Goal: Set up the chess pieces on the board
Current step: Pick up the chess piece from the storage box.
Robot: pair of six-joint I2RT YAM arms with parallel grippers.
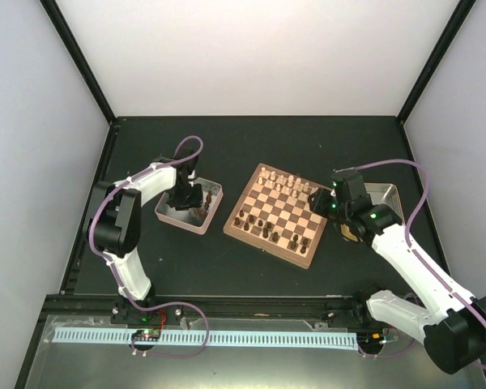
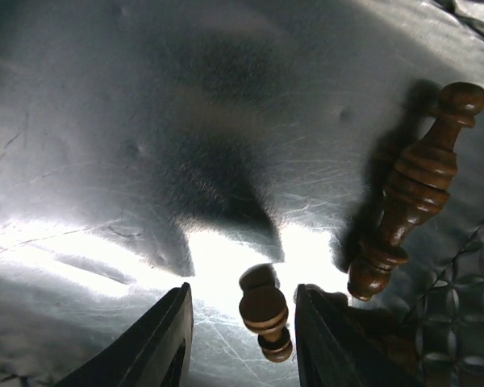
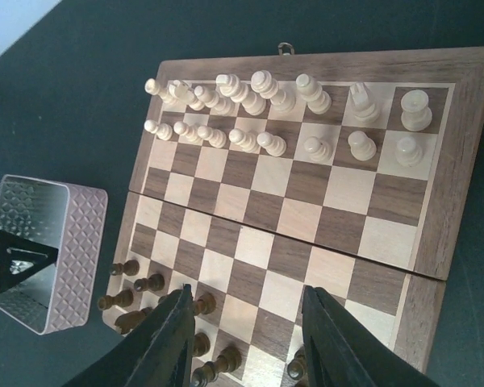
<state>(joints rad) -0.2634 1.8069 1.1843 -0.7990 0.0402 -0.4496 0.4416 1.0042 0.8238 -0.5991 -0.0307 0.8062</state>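
Chess pieces [image 3: 149,282] of dark wood stand partly in place along one edge of the board [image 3: 468,161], which lies on the bench [image 1: 227,146] between the two arms, with cream chessmen [image 3: 264,82] filling its two opposite rows. In the pink-walled tray [image 1: 216,209] to the board's left, the left fingers [image 2: 157,343] are apart on either side of a small dark pawn [image 2: 264,310] on the shiny tray floor, with a taller turned piece [image 2: 411,193] lying just beside it. The right fingers [image 3: 165,339] hang apart above the board's dark-piece end, clasping nothing.
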